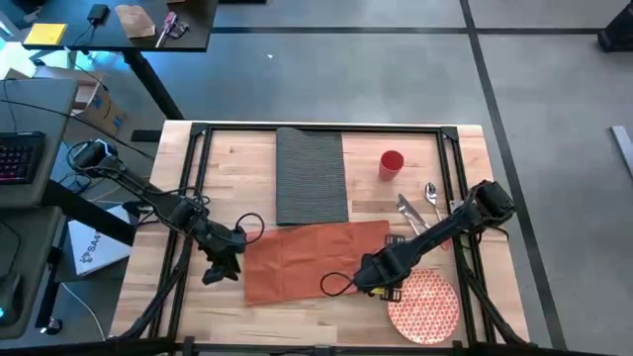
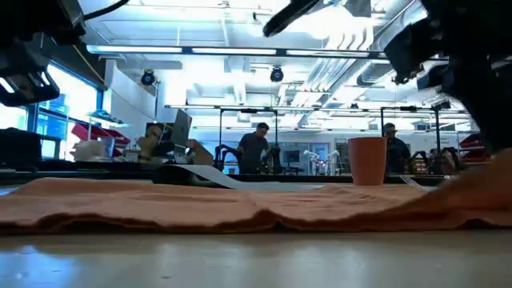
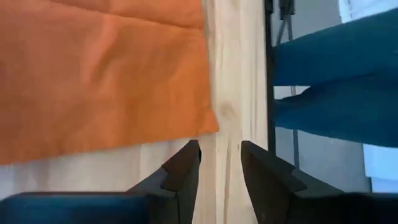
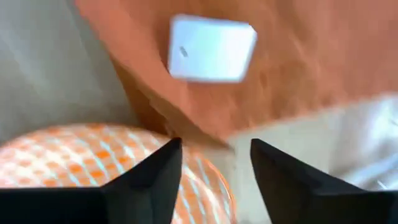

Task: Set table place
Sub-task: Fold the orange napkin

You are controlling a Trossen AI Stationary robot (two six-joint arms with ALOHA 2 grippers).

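High view shows the orange cloth napkin (image 1: 312, 259) spread flat across the near middle of the wooden table (image 1: 237, 163), the left gripper (image 1: 220, 269) poised just off its left edge and the right gripper (image 1: 368, 282) at its right corner by the red-and-white plate (image 1: 423, 305), both with fingers parted and holding nothing. It looks soft, light and floppy, so I'd pinch it at a corner or hem, where it will drape and slide rather than lift stiffly. Farther back lie the ribbed placemat (image 1: 311, 175), touching the napkin's far edge, and the red cup (image 1: 391, 163), well apart from both grippers.
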